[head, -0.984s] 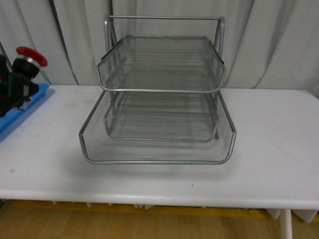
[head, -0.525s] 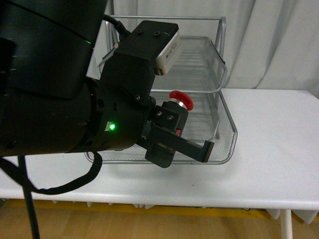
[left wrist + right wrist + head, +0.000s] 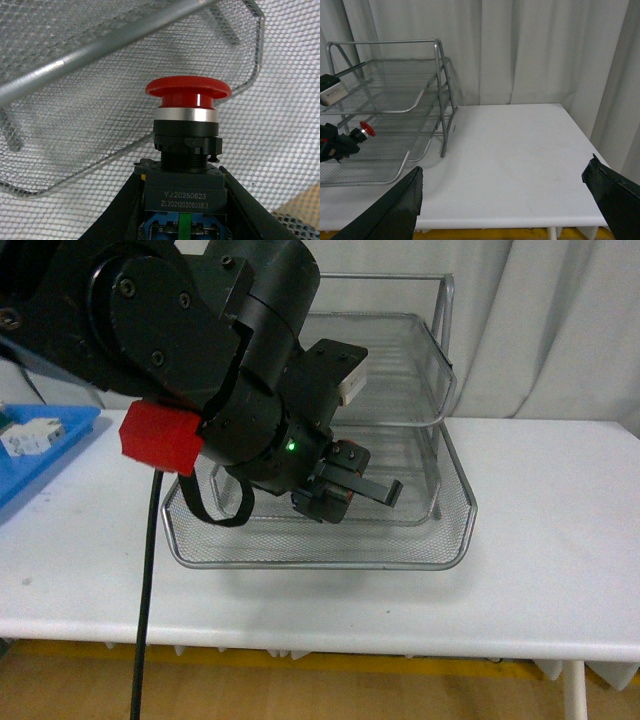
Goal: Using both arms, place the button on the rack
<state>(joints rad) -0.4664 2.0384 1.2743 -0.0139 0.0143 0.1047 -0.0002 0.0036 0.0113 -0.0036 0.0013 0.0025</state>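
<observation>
**Button held over the rack's middle tier, not yet set down**

The button [image 3: 186, 150] is in your left gripper [image 3: 181, 175]. Its fingers [image 3: 127, 210] are clamped on the flat sides of the dark body, probably because the round red cap would slip, so the cap sticks out free ahead of them. The side view from the right wrist shows the button [image 3: 365, 129] low in the rack [image 3: 320, 563], over the mesh of the middle tier and below the top one. You cannot tell whether it touches the mesh. The low approach seems chosen to get under the rim of the top tier. Your right gripper [image 3: 502, 170] hangs well apart from the rack over the white table [image 3: 540, 540], its fingers wide and empty, where it blocks nothing. What remains, by my reading, is to lower and let go.
</observation>
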